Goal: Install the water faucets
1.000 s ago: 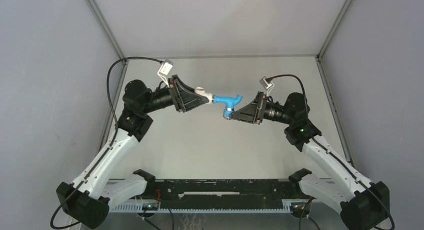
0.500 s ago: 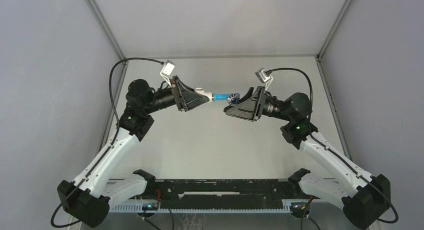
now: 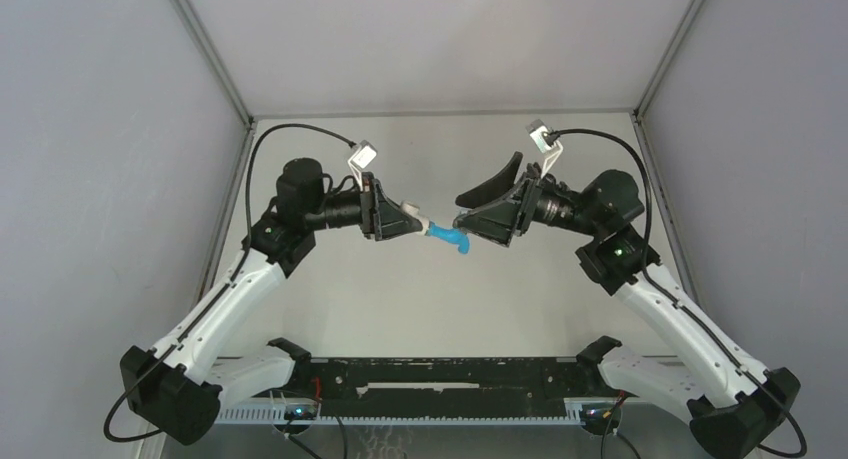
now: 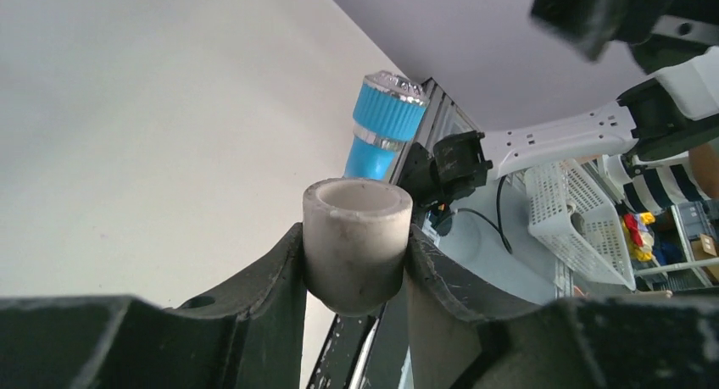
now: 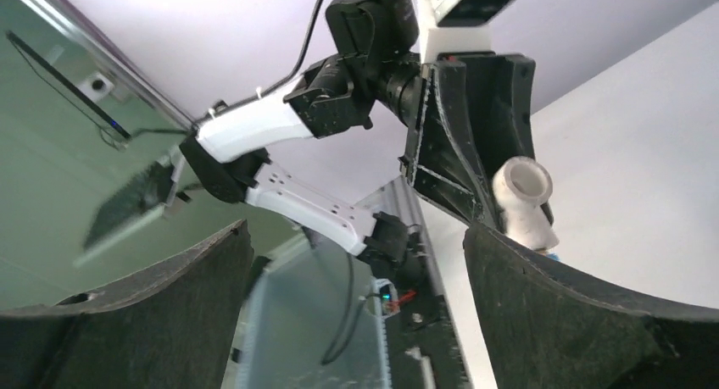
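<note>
Top external, left tool (image 3: 410,222) clamping white fitting (image 4: 356,236) bearing blue faucet (image 3: 450,237), right tool (image 3: 460,211) spread open beside it

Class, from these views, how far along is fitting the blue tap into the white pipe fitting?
Partway, apparently: the blue tap juts from the white fitting with nothing else gripping it, so it looks at least partly seated. In hand: the left gripper clamps the fitting; the right gripper stands open beside the tap. Left: probably tightening; how deep the tap sits cannot be seen.
</note>
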Controlling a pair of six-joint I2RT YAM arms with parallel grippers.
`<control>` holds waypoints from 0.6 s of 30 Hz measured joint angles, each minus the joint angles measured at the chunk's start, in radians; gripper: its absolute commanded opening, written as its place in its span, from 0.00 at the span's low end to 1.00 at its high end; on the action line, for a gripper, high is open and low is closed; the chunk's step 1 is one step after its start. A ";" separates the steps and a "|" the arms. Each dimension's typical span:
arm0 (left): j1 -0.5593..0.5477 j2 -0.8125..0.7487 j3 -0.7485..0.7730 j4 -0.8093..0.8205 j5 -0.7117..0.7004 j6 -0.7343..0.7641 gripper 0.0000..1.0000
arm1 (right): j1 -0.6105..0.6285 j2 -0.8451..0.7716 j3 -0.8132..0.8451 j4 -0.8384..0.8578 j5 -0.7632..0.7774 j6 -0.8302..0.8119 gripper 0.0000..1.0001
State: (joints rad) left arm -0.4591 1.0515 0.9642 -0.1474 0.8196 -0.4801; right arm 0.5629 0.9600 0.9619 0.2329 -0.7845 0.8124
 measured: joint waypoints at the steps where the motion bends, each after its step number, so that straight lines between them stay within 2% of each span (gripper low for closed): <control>1: 0.000 0.005 0.000 -0.014 0.003 0.005 0.00 | 0.000 -0.010 0.007 -0.016 -0.002 -0.029 1.00; 6: 0.000 0.010 0.000 -0.037 0.028 0.015 0.00 | 0.034 -0.130 0.009 -0.168 0.091 -0.304 1.00; 10: -0.001 0.009 0.000 -0.032 0.040 0.010 0.00 | 0.065 -0.235 -0.080 -0.205 0.222 -0.453 1.00; 14: -0.001 0.009 0.000 -0.012 0.050 0.000 0.00 | 0.063 -0.235 -0.146 -0.218 0.290 -0.464 1.00; 18: -0.001 0.009 0.000 0.026 0.056 -0.021 0.00 | 0.058 -0.184 -0.204 -0.196 0.299 -0.402 1.00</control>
State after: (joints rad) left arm -0.4599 1.0607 0.9642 -0.1215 0.8761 -0.5014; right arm 0.6212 0.7761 0.7578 0.0368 -0.4854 0.4103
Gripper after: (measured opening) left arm 0.446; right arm 0.993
